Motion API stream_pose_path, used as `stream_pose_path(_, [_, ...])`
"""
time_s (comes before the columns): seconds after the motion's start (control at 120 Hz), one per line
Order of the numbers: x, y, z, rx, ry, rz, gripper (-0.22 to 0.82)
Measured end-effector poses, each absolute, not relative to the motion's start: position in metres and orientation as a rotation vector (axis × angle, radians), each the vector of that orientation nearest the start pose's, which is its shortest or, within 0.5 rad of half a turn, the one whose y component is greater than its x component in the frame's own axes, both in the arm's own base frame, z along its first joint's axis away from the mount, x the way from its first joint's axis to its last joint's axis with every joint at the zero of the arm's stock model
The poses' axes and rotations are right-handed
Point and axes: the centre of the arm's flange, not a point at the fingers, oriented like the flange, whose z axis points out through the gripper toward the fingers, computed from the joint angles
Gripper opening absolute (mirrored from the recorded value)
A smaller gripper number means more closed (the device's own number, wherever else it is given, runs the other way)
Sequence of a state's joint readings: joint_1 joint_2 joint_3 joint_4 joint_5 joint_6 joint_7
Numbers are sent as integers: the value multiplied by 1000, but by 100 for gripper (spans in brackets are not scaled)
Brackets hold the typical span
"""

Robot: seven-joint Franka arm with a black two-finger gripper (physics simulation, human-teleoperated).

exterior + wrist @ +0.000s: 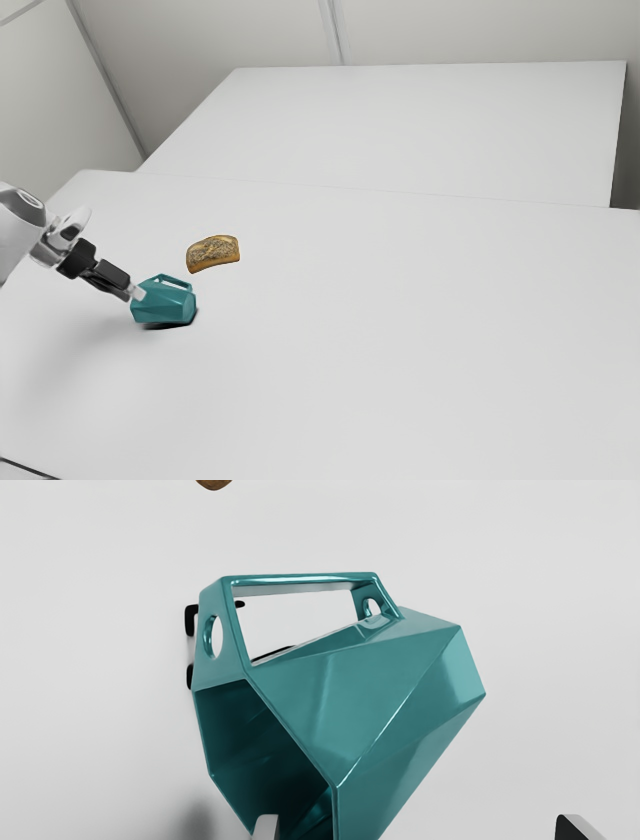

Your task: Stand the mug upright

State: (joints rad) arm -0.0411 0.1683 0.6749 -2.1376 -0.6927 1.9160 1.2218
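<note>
Mug (165,303): on its side on the table (400,350), not upright. Mouth (255,745) opens toward the arm's side; base points away from it. Handle (302,579) stands out on the side nearer the bread (213,253), which lies near the mug, apart from it.

Gripper (421,826): at the mug's mouth end, jaws apart, nothing clamped. One finger is at the mouth, the other outside the body with a gap to it; part of the wall lies between. Contact at the mouth: cannot tell.

Judgement: step in hand looks like taking hold of the wall near the rim. Centre on the wall before closing, else one finger meets it first and shoves the mug. Facets may let it roll in the grip. Once firm, raise slightly, rotate mouth up, lower base flat, then release.
</note>
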Motion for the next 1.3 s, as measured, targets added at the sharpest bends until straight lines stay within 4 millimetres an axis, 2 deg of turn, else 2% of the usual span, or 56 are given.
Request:
stream_pose_path(0.333, [449, 272, 320, 2468, -300, 337, 60])
stream_pose_path(0.725, [441, 278, 294, 2390, -250, 350, 60])
stream_pose_path(1.3, [443, 276, 282, 2277, -194, 471, 60])
